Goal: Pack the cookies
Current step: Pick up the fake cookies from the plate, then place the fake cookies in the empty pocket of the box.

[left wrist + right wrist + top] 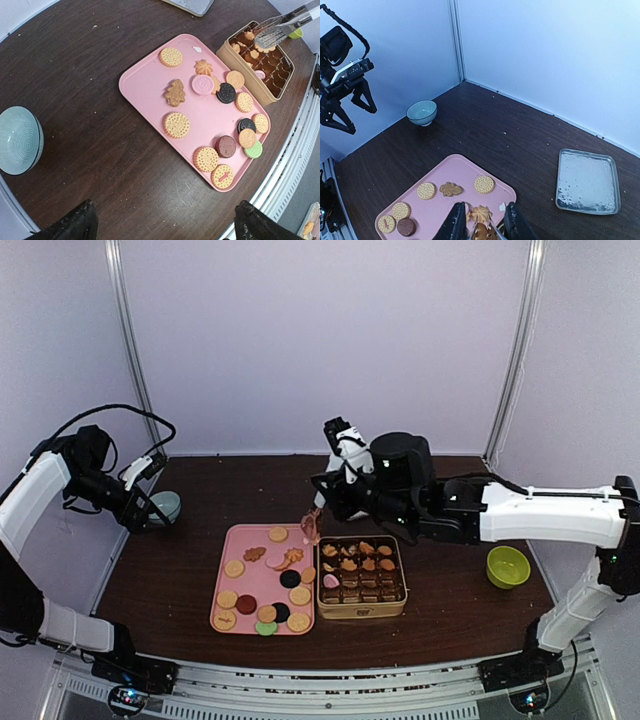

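Note:
Several cookies (256, 585) lie on a pink tray (238, 532), mostly round and tan, with black, dark red, green and pink ones. Right of the tray stands a gold tin (362, 610) of brown paper cups; some cups hold cookies, one of them pink (331, 581). My right gripper (325, 502) is shut on metal tongs (280, 29), whose tips hang over the tin's far left corner. In the right wrist view a tan piece sits between the tong arms at my right gripper (484, 225); whether it is pinched I cannot tell. My left gripper (167, 230) is open and holds nothing, well left of the tray.
A blue-grey bowl (165, 505) stands at the far left beside my left gripper (140, 505). A green bowl (508, 566) sits right of the tin. A flat silver lid or tray (587, 181) lies on the dark wooden table behind the tin.

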